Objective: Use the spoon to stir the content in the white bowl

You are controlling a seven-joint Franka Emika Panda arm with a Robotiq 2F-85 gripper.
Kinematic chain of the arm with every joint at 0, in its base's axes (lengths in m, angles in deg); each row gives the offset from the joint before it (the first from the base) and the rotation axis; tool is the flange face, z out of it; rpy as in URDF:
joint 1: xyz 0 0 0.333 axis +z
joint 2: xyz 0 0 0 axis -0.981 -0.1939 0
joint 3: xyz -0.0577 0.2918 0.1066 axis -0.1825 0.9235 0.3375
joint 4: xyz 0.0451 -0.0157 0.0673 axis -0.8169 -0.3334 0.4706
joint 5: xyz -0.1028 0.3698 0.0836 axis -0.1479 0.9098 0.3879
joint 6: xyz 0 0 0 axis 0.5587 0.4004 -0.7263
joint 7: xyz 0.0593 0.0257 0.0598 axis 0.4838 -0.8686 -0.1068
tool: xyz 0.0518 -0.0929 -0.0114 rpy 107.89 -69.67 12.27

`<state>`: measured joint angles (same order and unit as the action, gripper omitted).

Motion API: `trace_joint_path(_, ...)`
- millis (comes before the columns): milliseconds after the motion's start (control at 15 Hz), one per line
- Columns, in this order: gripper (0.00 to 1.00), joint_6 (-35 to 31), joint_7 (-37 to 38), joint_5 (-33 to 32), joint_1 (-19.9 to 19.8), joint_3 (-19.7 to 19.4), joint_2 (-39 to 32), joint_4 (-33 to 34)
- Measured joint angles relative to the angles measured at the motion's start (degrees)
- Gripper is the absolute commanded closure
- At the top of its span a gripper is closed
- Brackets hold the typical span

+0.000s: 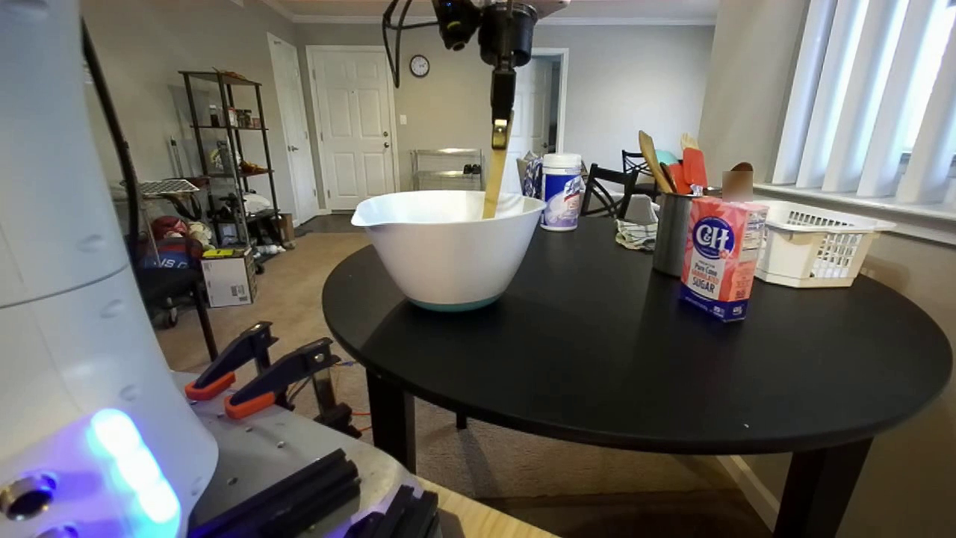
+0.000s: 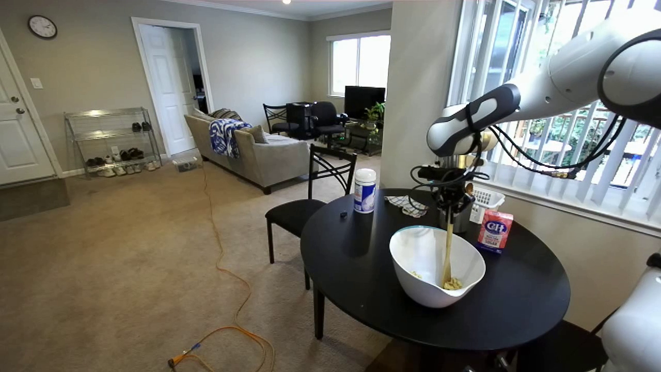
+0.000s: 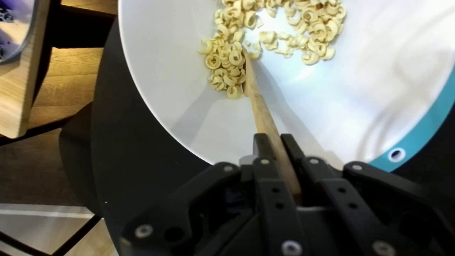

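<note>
The tool (image 3: 275, 142) is pinching the spoon (image 3: 263, 112), whose tip is touching curly pieces (image 3: 227, 64) inside the bowl (image 1: 455, 254) on the tabletop (image 1: 567, 359) — good stirring is probably calling for slow, low, wall-sparing circles.

The pincer (image 2: 450, 212) grips the spoon (image 2: 447, 253), its end beside pale bits (image 2: 453, 284) in the white bowl (image 2: 419, 253).

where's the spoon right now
In the wrist view, the spoon is clamped in the gripper and slants into the white bowl, with pale curled pieces bunched just left of its tip.
</note>
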<state>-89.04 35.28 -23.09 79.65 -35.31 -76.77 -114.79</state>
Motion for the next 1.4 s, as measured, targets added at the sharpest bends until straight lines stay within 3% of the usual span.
trace_joint_path(467,0.97,4.39,-0.01,-0.08,0.19,1.33,-0.01,0.31)
trace_joint_path(933,0.97,3.26,-0.27,0.46,0.27,3.21,-0.09,0.29)
trace_joint_path(1400,0.97,0.22,-1.10,7.64,0.13,3.61,-0.09,0.79)
